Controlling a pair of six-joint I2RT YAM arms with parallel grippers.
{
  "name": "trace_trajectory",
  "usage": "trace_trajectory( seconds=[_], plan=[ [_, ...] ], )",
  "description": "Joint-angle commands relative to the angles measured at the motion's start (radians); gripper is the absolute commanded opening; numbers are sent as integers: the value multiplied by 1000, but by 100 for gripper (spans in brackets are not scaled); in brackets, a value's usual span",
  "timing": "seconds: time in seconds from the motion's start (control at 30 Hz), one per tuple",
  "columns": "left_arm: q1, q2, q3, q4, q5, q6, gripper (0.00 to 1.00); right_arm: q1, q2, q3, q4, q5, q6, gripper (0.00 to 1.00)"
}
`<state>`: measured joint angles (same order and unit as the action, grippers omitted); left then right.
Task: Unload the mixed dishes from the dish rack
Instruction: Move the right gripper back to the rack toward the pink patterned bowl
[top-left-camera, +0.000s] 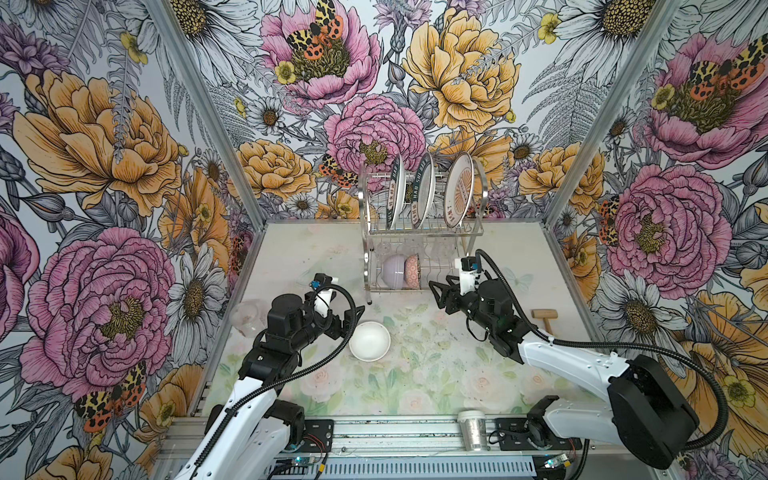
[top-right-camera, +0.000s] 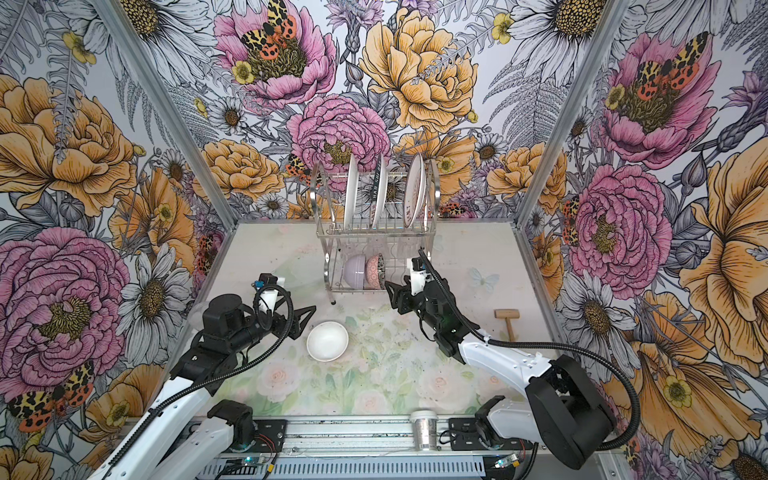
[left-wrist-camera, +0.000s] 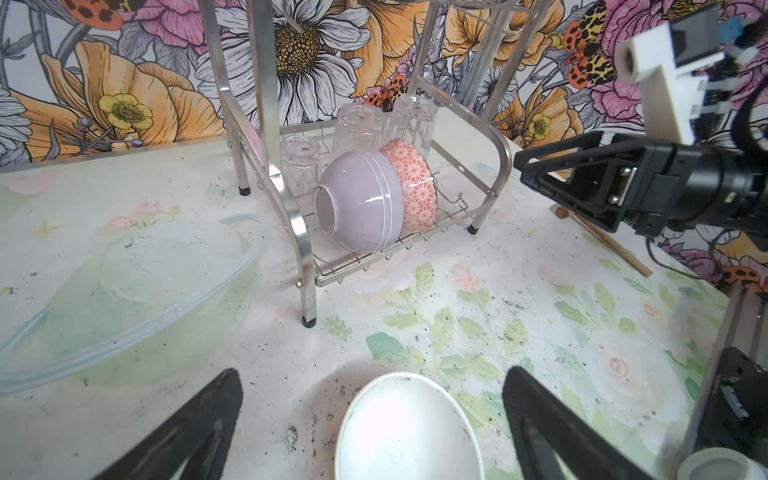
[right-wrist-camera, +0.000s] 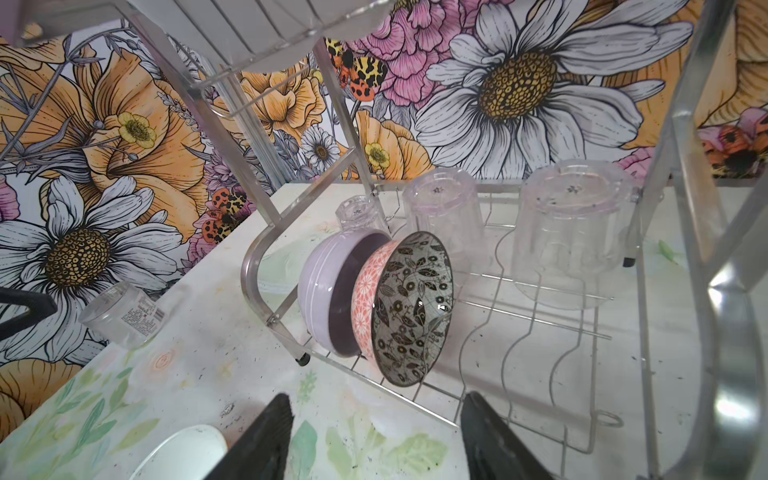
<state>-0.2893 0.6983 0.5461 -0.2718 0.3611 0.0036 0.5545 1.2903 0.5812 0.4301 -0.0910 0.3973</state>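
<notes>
The chrome dish rack (top-left-camera: 478, 227) stands at the back of the table. Three plates (top-left-camera: 459, 195) stand upright on its top tier. On the lower tier a lavender bowl (right-wrist-camera: 320, 286) and an orange patterned bowl (right-wrist-camera: 411, 307) with a dark floral inside lean on edge. Upturned clear glasses (right-wrist-camera: 573, 232) stand behind them. A white bowl (top-left-camera: 369, 340) sits upright on the table. My left gripper (left-wrist-camera: 372, 374) is open well above the table, holding nothing. My right gripper (right-wrist-camera: 377, 398) is open and empty at the rack's lower front edge, pointing at the bowls.
A clear jar (right-wrist-camera: 124, 313) lies on its side left of the rack, near a clear container (left-wrist-camera: 124, 291). A wooden mallet (top-left-camera: 544, 318) lies at the right. A glittery cup with a white lid (top-left-camera: 473, 428) stands on the front rail.
</notes>
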Motion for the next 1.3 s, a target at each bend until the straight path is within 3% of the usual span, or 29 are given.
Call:
trace_trajectory(
  seconds=[0.0, 0.27, 0.57, 0.87, 1.27],
  plan=[
    [-25, 29, -13, 65, -27, 10, 99, -32, 73, 61, 47, -149, 22, 63],
    [-34, 106, -3, 118, -16, 0, 99, -51, 248, 134, 172, -227, 21, 59],
    [-45, 102, -4, 113, -45, -12, 99, -70, 410, 211, 277, -260, 67, 57],
    [-46, 74, -12, 94, -71, -12, 99, -81, 502, 253, 329, -315, 120, 51],
    [-46, 76, -14, 86, -93, -9, 99, -82, 584, 294, 405, -384, 187, 36]
  ],
)
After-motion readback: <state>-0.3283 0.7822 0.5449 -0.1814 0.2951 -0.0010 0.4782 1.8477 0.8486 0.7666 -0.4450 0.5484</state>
